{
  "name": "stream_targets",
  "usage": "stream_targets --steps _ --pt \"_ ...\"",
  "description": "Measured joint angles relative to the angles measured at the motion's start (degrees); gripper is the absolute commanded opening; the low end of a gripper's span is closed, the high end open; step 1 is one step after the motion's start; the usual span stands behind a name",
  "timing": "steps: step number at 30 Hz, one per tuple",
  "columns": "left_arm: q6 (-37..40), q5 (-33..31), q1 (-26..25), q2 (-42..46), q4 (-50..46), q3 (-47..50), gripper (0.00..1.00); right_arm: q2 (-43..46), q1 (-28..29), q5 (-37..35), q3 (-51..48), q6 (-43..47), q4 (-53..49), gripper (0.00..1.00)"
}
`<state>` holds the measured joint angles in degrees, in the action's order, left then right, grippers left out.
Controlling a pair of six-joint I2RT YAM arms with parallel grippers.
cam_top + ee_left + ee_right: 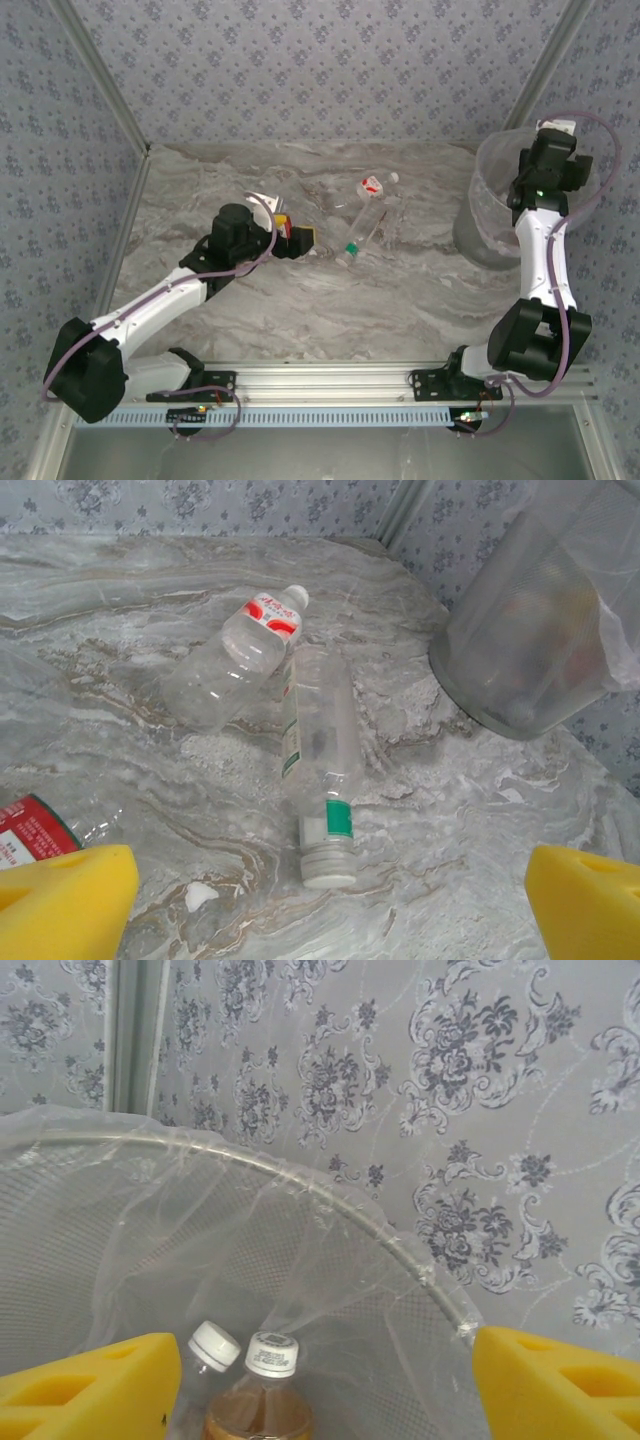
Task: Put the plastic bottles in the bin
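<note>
Two clear plastic bottles lie side by side on the marble table. One has a red-and-white label (pixel 262 615), also seen in the top view (pixel 372 185). The other has a green band and white cap (pixel 322 770), its cap end towards my left gripper (pixel 325 915). That gripper (pixel 298 238) is open and holds nothing. A third bottle with a red label (pixel 30 825) lies beside its left finger (pixel 65 900). My right gripper (pixel 325 1390) hangs open over the bin (pixel 495 200), above a copper-brown bottle (pixel 260 1415) and a clear white-capped one (pixel 212 1345) inside.
The bin (pixel 530 630) stands at the table's far right, near the patterned wall and a corner post (pixel 545 70). Its rim (pixel 330 1200) carries a thin plastic liner. Bare marble (pixel 330 310) stretches between the bottles and the arms' rail.
</note>
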<state>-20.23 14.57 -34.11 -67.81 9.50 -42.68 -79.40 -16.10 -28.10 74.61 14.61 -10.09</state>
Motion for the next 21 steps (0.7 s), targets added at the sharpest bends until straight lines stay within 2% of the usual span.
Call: stream_targets --steps 11,15,21 --pt "-2.1 -6.3 2.6 1.5 -1.7 1.0 0.99 4.3 1.6 3.8 0.0 -8.1 -4.3 0.9" --pt "-2.4 -7.7 3.7 3.4 -2.1 2.1 0.99 5.4 2.2 5.4 0.1 -10.8 -5.2 0.99" --pt "-2.3 -8.2 4.7 4.1 -2.9 2.5 0.99 6.2 3.5 7.5 0.1 -13.9 -6.5 1.0"
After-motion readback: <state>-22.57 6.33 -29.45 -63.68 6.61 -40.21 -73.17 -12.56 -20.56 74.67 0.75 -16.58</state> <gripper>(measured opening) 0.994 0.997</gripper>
